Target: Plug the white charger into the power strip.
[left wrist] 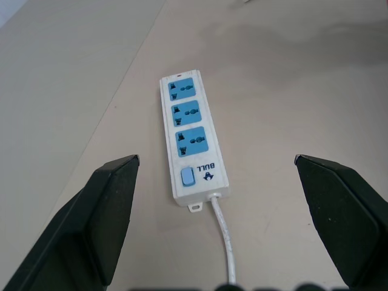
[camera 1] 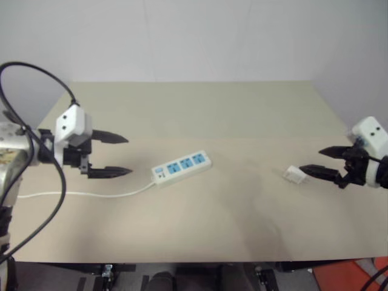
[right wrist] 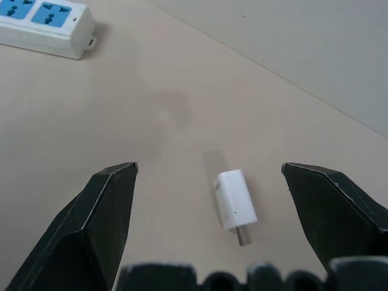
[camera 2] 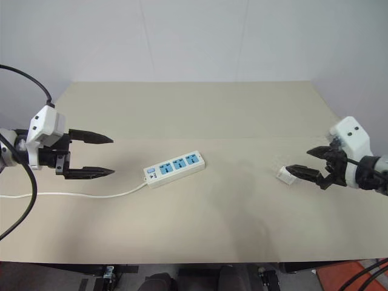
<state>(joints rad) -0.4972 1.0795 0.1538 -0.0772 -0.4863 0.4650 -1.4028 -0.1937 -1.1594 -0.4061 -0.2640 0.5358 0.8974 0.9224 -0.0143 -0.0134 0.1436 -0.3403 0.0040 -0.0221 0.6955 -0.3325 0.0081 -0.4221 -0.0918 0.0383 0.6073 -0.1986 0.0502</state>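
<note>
Beige tabletop (camera 1: 242, 109) against a pale wall fills the head view. Near the frame's centre lies the power strip (camera 1: 181, 167), three blue sockets facing up, its thin white cord (camera 1: 85, 194) trailing toward the left edge. At centre left the left gripper (camera 1: 119, 155) hovers with fingers spread wide, holding nothing. At centre right the white charger (camera 1: 294, 174) lies on its side, prongs showing in the wrist view, just beside the right gripper (camera 1: 314, 159), whose fingers also stand apart and empty.
</note>
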